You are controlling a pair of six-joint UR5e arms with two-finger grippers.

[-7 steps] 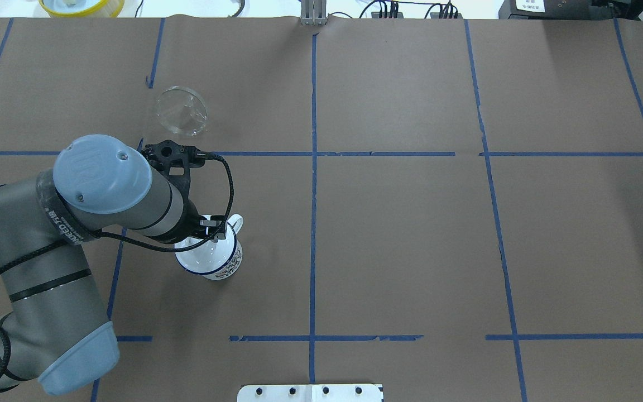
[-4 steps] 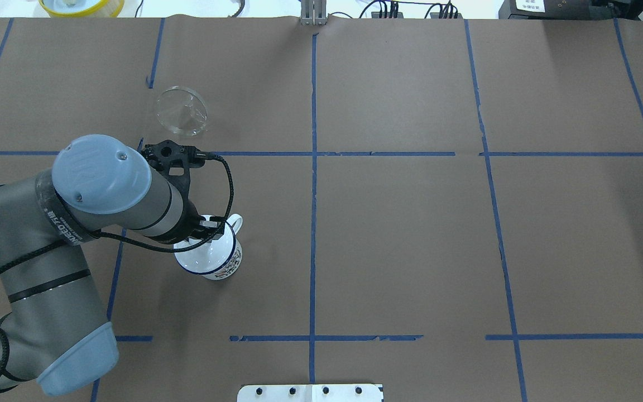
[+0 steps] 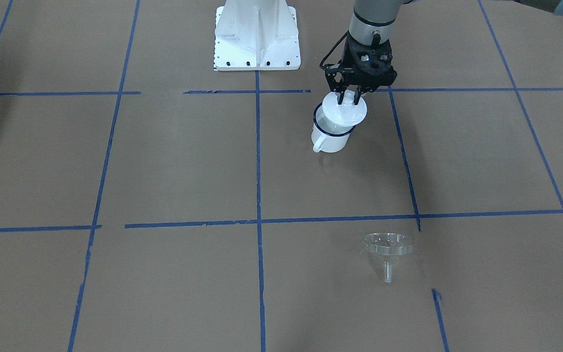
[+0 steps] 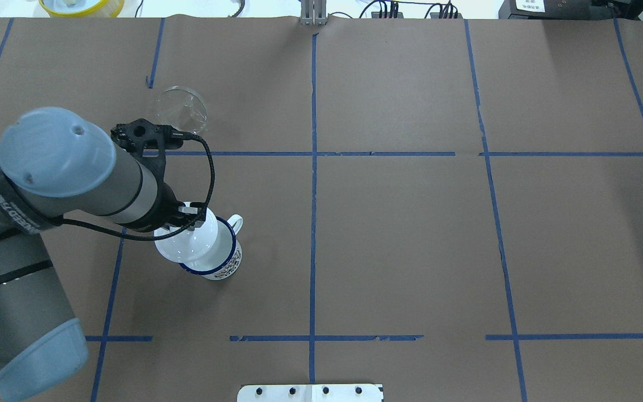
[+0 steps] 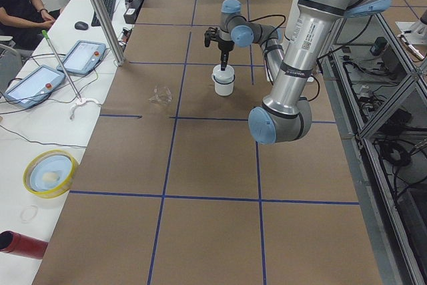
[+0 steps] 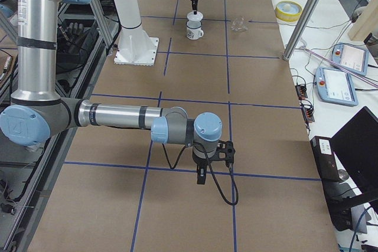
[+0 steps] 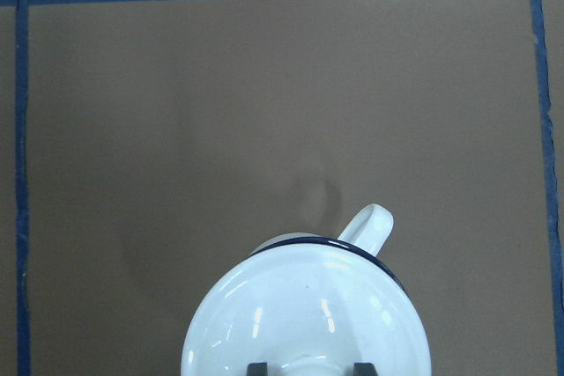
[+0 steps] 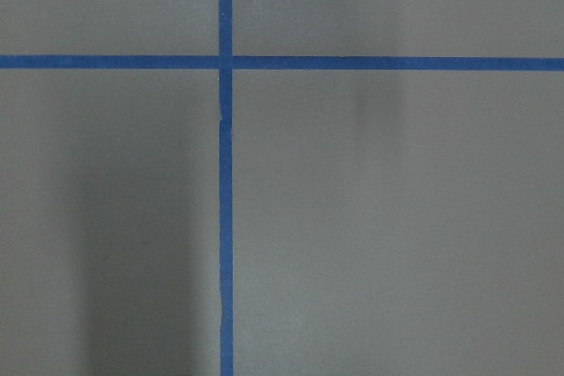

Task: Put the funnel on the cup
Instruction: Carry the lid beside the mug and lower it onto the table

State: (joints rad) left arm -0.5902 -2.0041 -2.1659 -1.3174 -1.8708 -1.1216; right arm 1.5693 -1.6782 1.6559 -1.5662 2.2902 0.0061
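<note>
The cup [image 4: 222, 261] is a white enamel mug with a dark blue rim, standing upright left of centre; it also shows in the front view [image 3: 329, 138]. My left gripper [image 4: 188, 215] is shut on the knob of a round white lid [image 4: 183, 244] and holds it just above the cup. The left wrist view shows the cup's handle [image 7: 368, 226] sticking out past the lid. The clear funnel [image 4: 182, 109] lies on the table beyond the cup, apart from it [image 3: 388, 248]. My right gripper [image 6: 201, 178] shows only in the exterior right view; I cannot tell whether it is open or shut.
Brown paper with blue tape lines covers the table [image 4: 399, 234]. The robot's white base plate [image 3: 256, 36] is at the near edge. A yellow bowl [image 4: 81, 5] sits past the far edge. Operators' tablets [image 5: 83, 57] lie beside the table.
My left arm has risen with the lid in its grip. The lid has come off the cup's mouth, and part of the blue rim now shows.
</note>
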